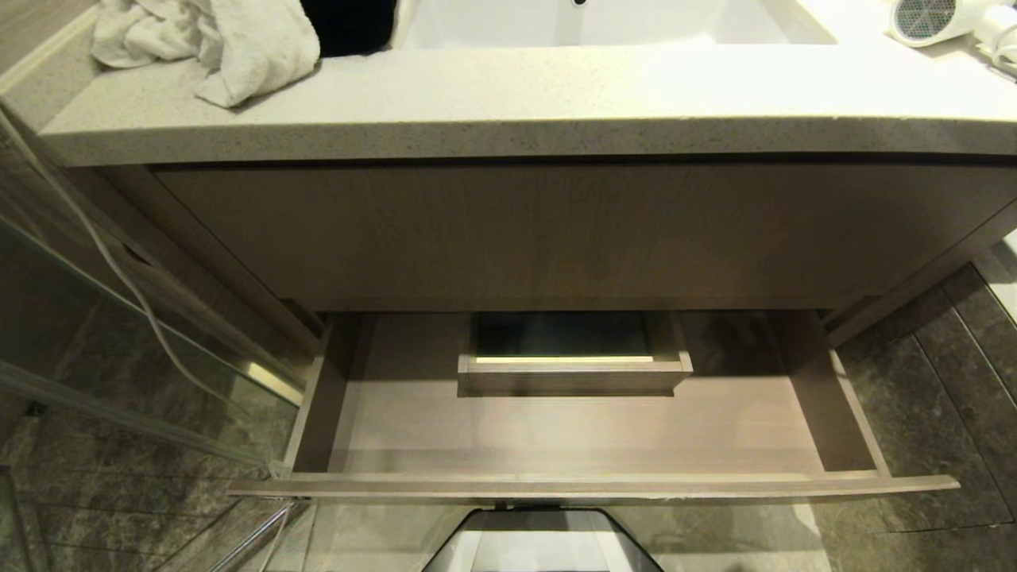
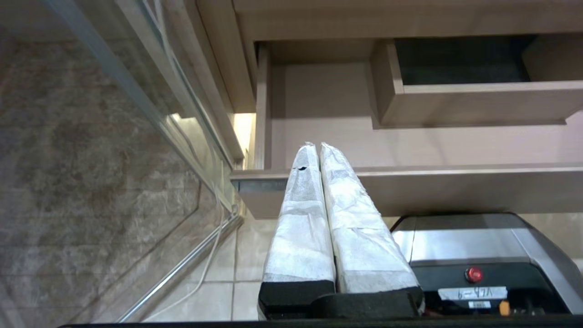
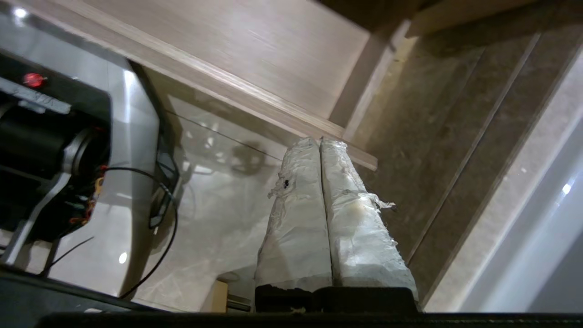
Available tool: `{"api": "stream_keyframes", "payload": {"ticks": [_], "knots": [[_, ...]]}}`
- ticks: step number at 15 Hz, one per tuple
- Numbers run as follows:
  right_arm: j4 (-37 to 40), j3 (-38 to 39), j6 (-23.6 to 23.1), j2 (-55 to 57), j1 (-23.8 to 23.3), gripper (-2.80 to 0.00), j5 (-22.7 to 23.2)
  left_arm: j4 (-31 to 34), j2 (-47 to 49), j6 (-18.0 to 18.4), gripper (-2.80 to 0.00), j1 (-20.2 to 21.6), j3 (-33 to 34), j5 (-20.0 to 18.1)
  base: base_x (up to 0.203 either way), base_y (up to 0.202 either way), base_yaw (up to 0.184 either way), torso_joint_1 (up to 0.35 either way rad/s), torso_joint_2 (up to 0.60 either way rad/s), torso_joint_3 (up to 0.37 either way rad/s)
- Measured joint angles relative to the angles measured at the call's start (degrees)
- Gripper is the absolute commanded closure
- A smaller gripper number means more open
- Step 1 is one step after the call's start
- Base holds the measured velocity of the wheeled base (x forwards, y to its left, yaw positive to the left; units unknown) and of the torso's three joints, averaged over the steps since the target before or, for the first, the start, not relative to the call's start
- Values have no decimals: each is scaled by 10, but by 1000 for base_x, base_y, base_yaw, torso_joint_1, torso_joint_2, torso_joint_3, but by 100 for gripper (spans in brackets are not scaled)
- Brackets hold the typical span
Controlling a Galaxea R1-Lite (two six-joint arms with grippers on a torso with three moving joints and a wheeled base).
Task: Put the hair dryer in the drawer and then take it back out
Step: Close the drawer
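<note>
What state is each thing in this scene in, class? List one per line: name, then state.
drawer: pulled open, nothing lying in it.
hair dryer: lying on the countertop, not in the drawer.
towel: crumpled on the countertop's left end.
left gripper: shut, holding nothing, before the drawer front.
right gripper: shut, holding nothing, near the drawer's right corner.

We read one marking only: a white strip label (image 2: 473, 293) on the robot base (image 2: 460, 246), handwritten upside down, seemingly "6-47V". A smaller sticker (image 2: 479, 304) beneath is too small to read.
</note>
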Motion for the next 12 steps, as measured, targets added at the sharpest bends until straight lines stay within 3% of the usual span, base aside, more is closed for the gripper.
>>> {"api": "stream_keyframes", "payload": {"ticks": [6, 12], "knots": [[3, 26, 0, 1, 1, 0, -3, 0, 0, 0, 0, 0, 0, 0, 0, 0, 0, 72, 35, 102], [70, 62, -1, 19, 1, 0, -4, 0, 0, 0, 0, 0, 0, 0, 0, 0, 0, 0, 0, 0]]}}
